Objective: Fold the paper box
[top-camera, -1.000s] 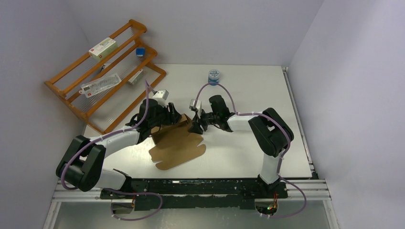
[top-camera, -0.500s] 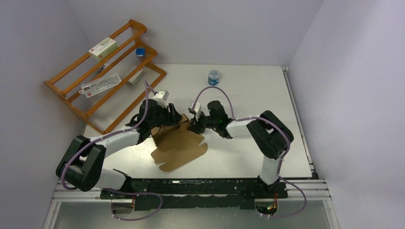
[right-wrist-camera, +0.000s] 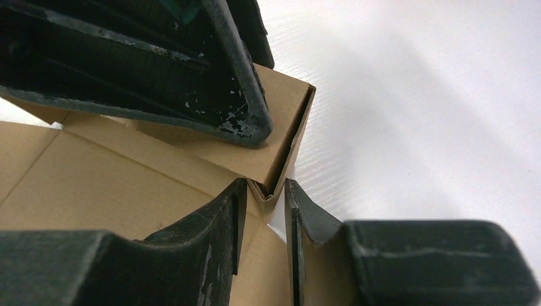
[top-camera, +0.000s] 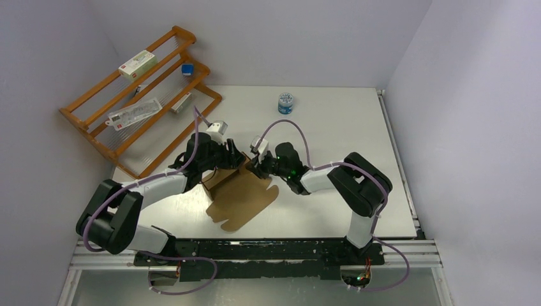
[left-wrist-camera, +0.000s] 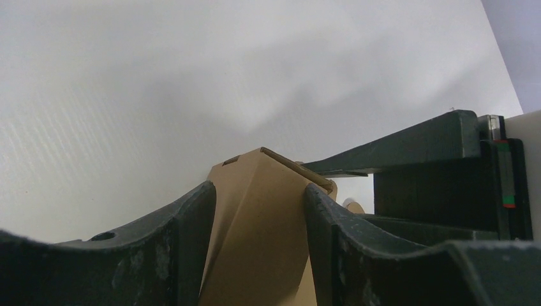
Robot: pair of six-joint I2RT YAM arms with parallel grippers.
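Our two arms have white links, bulky black joints and lilac cables; our scuffed black fingers [right-wrist-camera: 242, 121] show chipped paint.

No legible text — print on the shelf cartons [top-camera: 137, 64] too small.

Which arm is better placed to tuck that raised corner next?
Probably right. The right pincer already straddles the paper box corner; the left pincer is occupied around the upright flap.
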